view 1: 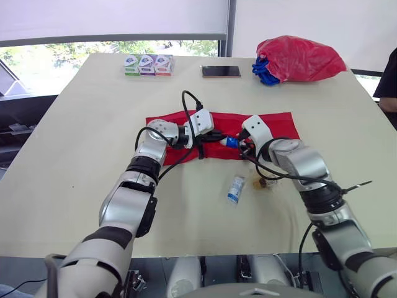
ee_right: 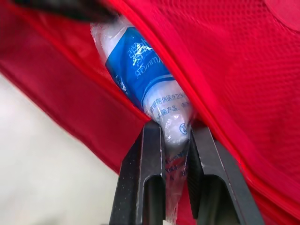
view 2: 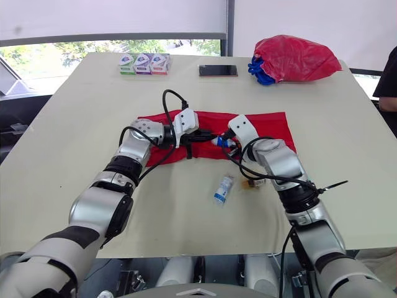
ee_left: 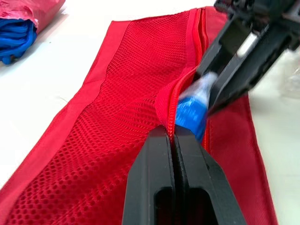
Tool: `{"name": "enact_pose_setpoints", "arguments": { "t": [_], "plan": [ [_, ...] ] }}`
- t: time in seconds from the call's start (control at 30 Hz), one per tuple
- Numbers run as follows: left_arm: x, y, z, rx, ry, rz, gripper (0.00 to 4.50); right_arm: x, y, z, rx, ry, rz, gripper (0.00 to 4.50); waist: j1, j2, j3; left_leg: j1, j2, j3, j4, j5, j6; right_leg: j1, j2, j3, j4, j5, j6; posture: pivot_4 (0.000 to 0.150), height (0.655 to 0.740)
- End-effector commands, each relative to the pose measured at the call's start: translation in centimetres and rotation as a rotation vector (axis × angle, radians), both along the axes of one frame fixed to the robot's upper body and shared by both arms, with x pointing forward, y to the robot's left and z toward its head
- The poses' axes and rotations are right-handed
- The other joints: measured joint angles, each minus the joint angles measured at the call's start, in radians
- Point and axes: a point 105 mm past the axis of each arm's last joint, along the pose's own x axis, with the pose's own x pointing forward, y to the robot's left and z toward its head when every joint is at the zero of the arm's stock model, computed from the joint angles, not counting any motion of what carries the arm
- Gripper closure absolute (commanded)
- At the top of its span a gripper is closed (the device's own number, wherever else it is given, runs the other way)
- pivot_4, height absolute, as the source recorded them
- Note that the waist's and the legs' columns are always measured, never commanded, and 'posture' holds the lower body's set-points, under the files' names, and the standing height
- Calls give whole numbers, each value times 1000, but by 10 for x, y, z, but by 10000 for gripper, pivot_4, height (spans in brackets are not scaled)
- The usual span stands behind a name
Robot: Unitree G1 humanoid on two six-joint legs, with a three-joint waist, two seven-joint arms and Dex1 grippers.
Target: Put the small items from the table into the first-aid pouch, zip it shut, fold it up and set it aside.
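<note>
Blue packet [ee_right: 140,70] in right claw [ee_right: 177,127]

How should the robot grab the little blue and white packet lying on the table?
Pinch the packet across its narrow middle, coming straight down from above. It lies flat and long, with both long sides free for the fingers.
</note>
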Motion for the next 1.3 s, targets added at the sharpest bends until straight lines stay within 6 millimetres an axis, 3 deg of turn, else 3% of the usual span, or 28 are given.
{"name": "enact_pose_setpoints", "arguments": {
  "t": [0.03,0.23,0.43,0.7,0.93,1.3],
  "plan": [
    [-2,-9,13,-44,-43,-28,45000,4,8,13,47,-22,-25,44607,0,0,0,0,0,0,0,0,0,0,0,0,0,0,0,1500,7400],
    [-1,-10,11,-44,-35,-21,45000,1,21,21,118,-15,-10,44607,-4,0,0,0,0,-1,0,0,1,0,0,1,-1,0,0,1500,7400],
    [0,-8,9,-38,-30,-7,45000,-10,21,22,141,10,58,16565,-7,0,0,0,0,-4,0,-1,1,0,0,1,0,0,0,1500,7400],
    [1,-6,9,-34,-28,-2,45000,-22,18,26,141,27,152,16565,-8,0,0,0,0,-5,0,-1,2,0,0,1,-1,0,0,1500,7400],
    [1,-6,9,-32,-28,0,45000,-29,5,18,43,21,212,16565,-8,0,0,0,0,-5,0,-1,2,0,0,1,-1,0,0,1500,7400],
    [1,-6,9,-33,-29,-1,45000,-31,-10,30,32,-29,284,16565,-7,0,0,0,0,-5,0,-1,2,-1,0,1,-1,0,0,1500,7400]
  ]
}}
